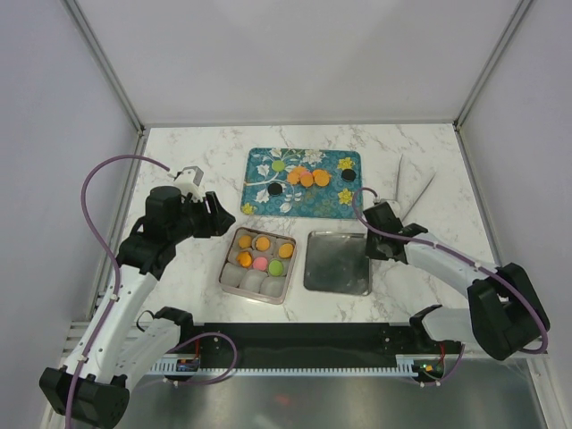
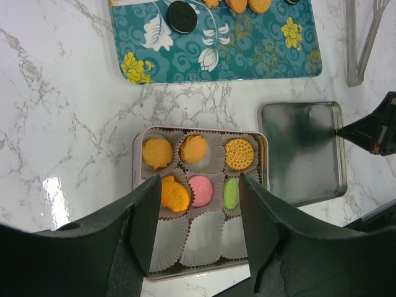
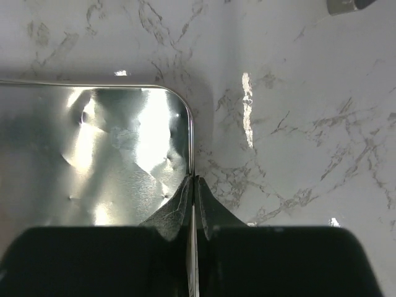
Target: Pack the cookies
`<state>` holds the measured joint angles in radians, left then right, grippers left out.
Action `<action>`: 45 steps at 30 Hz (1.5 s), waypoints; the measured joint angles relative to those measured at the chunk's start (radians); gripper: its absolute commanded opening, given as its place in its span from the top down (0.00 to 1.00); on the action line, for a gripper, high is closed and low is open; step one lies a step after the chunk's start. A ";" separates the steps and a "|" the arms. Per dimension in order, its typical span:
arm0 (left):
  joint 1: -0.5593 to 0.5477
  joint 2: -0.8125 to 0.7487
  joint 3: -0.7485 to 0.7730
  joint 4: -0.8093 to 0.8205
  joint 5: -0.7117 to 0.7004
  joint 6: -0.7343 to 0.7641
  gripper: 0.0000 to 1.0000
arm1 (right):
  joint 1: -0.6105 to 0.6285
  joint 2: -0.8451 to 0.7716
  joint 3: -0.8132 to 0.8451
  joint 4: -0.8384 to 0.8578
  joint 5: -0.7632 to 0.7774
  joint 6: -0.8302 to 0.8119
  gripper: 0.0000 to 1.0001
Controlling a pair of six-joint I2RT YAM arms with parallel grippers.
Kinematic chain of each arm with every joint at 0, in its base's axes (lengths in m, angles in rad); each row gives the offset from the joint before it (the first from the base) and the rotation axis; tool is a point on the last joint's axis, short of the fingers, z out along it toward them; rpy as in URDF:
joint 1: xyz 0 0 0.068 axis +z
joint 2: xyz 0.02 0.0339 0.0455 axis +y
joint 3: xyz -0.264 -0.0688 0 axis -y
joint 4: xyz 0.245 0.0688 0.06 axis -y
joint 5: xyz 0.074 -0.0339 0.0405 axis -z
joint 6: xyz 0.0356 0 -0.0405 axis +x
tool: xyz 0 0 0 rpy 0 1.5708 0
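Six cookies (image 2: pixel 239 154) sat in paper cups inside a square tin (image 2: pixel 137 162) near the middle of the table (image 1: pixel 429 143). Three orange ones filled the far row, and an orange, a pink (image 2: pixel 200 190) and a light green one (image 2: pixel 231 193) filled the middle row. The three cups in the near row (image 2: pixel 201 238) held nothing.

More cookies lay loose on a teal flowered tray (image 2: pixel 247 55) just beyond the tin. There was a cluster of orange ones (image 1: pixel 307 177) at its far middle, a light green one (image 1: pixel 279 165) to their left, and two black ones (image 1: pixel 275 190), one on each side of the cluster.

The left gripper (image 2: pixel 201 185) hung above the tin with its fingers spread wide and nothing between them.

A shallow metal lid (image 2: pixel 303 154) lay just right of the tin, shiny side up, with a narrow gap between the two. The right gripper (image 3: pixel 192 192) was closed tight on the lid's right rim, one finger inside the rim and one outside.

A pair of metal tongs (image 2: pixel 351 43) lay on the table to the right of the tray, clear of both arms.
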<state>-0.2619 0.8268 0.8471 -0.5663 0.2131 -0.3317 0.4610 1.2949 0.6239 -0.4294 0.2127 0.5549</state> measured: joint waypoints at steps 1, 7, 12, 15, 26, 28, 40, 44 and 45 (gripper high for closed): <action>0.000 0.000 0.000 0.000 0.000 0.000 0.39 | 0.000 -0.006 0.010 -0.010 0.000 -0.002 1.00; -0.002 0.010 0.000 0.000 0.009 0.000 0.38 | 0.000 -0.078 0.109 -0.107 0.003 -0.023 1.00; -0.002 0.011 0.000 0.000 0.047 0.000 0.31 | 0.000 -0.140 0.217 -0.199 0.002 -0.044 1.00; -0.003 0.010 -0.002 0.003 0.084 -0.005 0.20 | 0.000 -0.153 0.295 -0.243 -0.010 -0.063 1.00; -0.100 0.035 -0.060 0.152 0.237 -0.094 0.14 | 0.021 -0.115 0.446 -0.254 -0.182 -0.065 1.00; -0.120 0.051 -0.079 0.193 0.246 -0.121 0.15 | 0.058 -0.082 0.460 -0.236 -0.196 -0.051 1.00; -0.134 0.095 -0.134 0.346 0.270 -0.234 0.31 | 0.174 0.039 0.515 -0.101 -0.247 0.061 1.00; -0.134 0.107 -0.134 0.364 0.270 -0.253 0.55 | 0.214 0.060 0.516 -0.053 -0.245 0.100 1.00; -0.134 0.109 -0.134 0.366 0.270 -0.259 0.66 | 0.219 0.064 0.516 -0.045 -0.245 0.107 0.98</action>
<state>-0.3962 0.9360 0.7128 -0.2001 0.4828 -0.5903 0.6800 1.3586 1.1400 -0.4747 -0.0326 0.6617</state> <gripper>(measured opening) 0.501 0.010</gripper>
